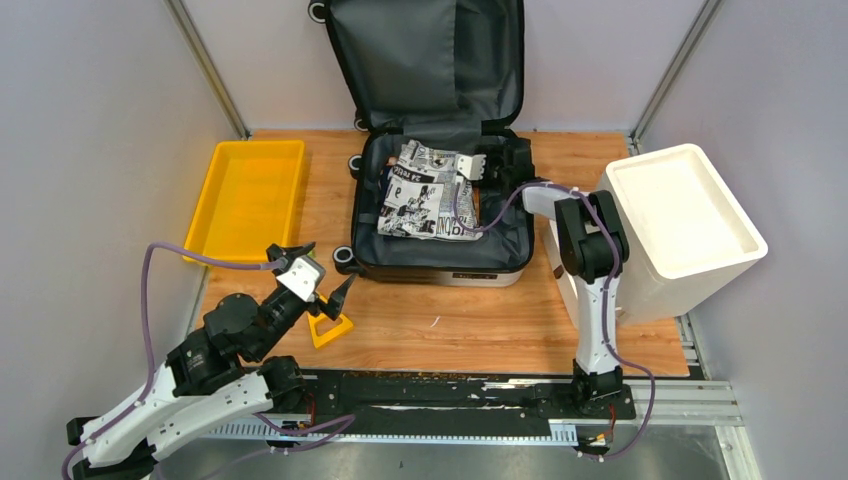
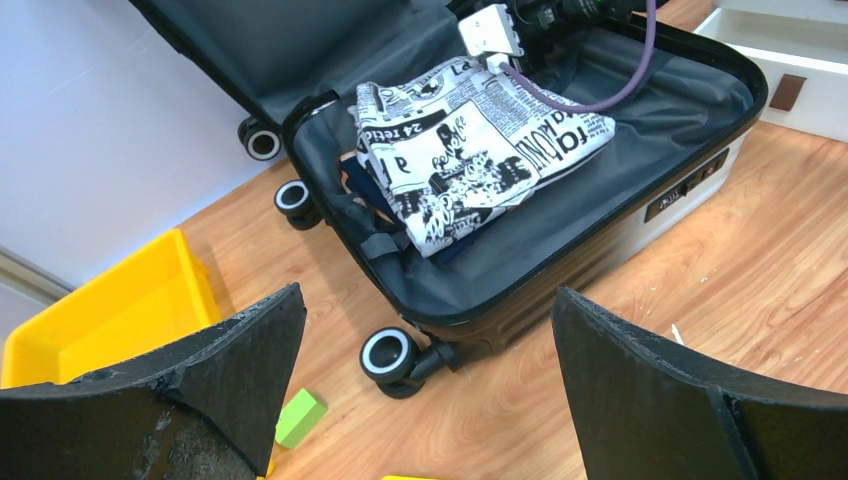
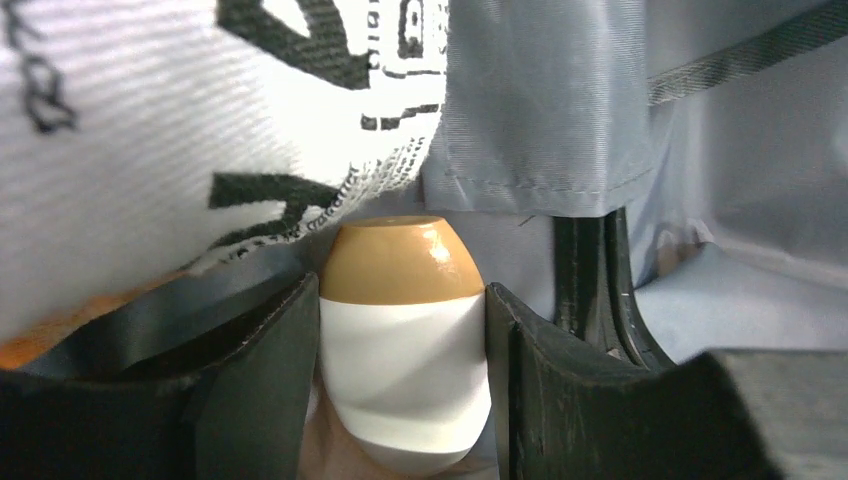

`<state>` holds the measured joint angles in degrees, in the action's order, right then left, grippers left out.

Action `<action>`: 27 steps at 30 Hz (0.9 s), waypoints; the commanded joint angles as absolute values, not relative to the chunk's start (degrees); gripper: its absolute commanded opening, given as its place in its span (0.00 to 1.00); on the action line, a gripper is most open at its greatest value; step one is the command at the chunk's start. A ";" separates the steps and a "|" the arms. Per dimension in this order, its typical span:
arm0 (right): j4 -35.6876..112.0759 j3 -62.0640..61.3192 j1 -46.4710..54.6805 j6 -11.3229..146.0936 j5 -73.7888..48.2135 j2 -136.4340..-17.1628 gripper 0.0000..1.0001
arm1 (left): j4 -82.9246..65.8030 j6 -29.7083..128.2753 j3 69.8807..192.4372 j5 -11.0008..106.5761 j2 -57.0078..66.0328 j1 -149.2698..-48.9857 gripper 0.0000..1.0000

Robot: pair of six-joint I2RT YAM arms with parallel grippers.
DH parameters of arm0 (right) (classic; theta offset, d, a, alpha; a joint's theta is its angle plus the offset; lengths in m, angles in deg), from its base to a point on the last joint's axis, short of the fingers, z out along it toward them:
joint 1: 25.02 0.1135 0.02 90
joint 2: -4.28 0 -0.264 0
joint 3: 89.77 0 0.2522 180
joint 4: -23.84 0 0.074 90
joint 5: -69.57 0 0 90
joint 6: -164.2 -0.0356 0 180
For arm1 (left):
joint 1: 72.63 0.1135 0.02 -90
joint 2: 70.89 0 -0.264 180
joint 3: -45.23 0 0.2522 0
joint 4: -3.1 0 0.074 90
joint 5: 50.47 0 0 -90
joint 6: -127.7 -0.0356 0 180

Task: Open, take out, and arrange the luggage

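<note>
**Top external view.** Illumination is diffuse, even and overhead. Shadows on the table (image 1: pixel 450 330) are short and soft-edged. The white bin (image 1: pixel 700 265) at 3 o'clock is close to overexposed, and its top shows little surface detail. The dark lining of the luggage (image 1: pixel 420 60) at 12 o'clock has low contrast. Focus is sharp throughout.

**Left wrist view.** Exposure is bright and the middle distance is sharp. The fingers (image 2: pixel 230 380) of the left gripper (image 2: pixel 428 293), at 7 and 5 o'clock, are near black and slightly soft.

**Right wrist view.** This is a close-range picture. The printed cloth (image 3: pixel 200 120) at 10 o'clock is blurred. The egg-shaped object (image 3: pixel 405 350) at centre is sharper, with a small glare spot at 1 o'clock on its tan cap. The bottom corners are in deep shadow.
</note>
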<state>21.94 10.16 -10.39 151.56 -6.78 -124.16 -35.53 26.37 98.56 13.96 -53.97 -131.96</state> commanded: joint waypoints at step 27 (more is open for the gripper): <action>34.56 3.60 -8.45 140.79 14.88 -106.15 0.08 | -33.08 24.54 98.25 14.07 -54.16 -132.12 1.00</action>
<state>33.41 4.20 -10.52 144.77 8.87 -111.77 -35.26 25.54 98.06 13.96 -53.97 -131.96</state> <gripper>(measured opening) 0.558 0.998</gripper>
